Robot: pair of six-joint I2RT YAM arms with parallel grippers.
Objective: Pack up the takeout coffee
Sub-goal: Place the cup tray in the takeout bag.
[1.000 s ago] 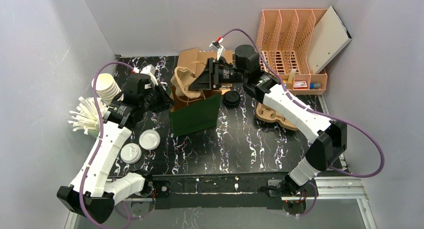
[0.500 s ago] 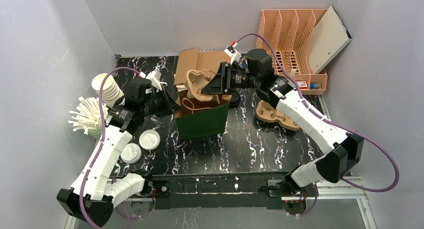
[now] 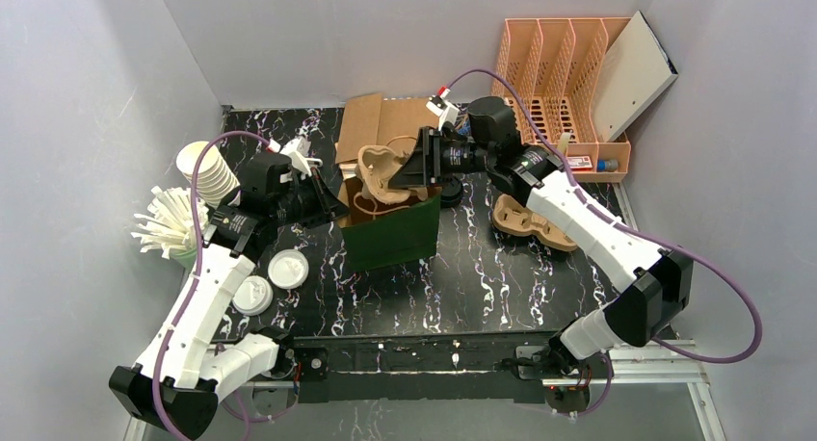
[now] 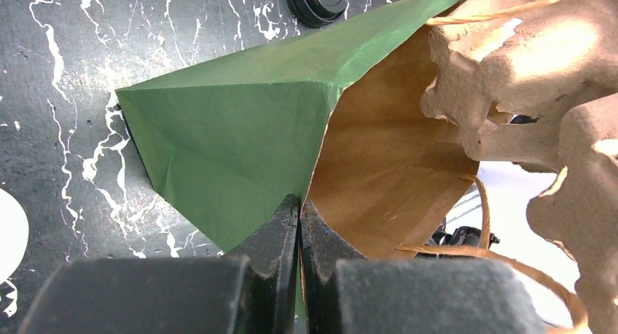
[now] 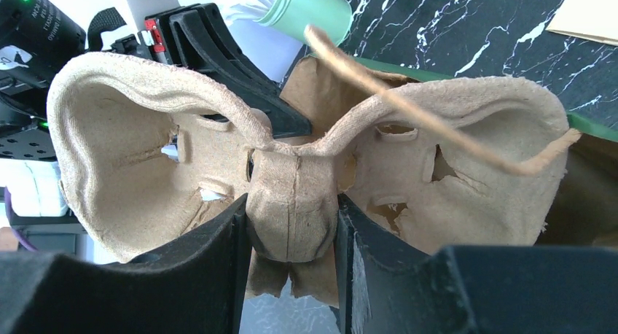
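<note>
A green paper bag [image 3: 390,237] with a brown inside stands open in the middle of the table. My left gripper [image 3: 332,200] is shut on the bag's left rim [image 4: 310,195] and holds the mouth open. My right gripper [image 3: 409,171] is shut on the middle ridge of a brown pulp cup carrier [image 3: 381,169], tilted at the bag's mouth. In the right wrist view the carrier [image 5: 291,195] fills the frame between my fingers. The carrier also shows in the left wrist view [image 4: 539,71], over the bag's opening.
A second pulp carrier [image 3: 530,224] lies right of the bag. A black lid [image 3: 451,186] lies behind the bag. White lids [image 3: 287,268] lie at the left front, with stacked paper cups [image 3: 204,169] and a green cup of stirrers [image 3: 169,229]. Cardboard [image 3: 376,118] and an orange file rack [image 3: 564,85] stand at the back.
The bag still stands upright with its mouth open. My right gripper has brought the carrier down and left toward the bag's mouth. My left gripper stays on the rim.
</note>
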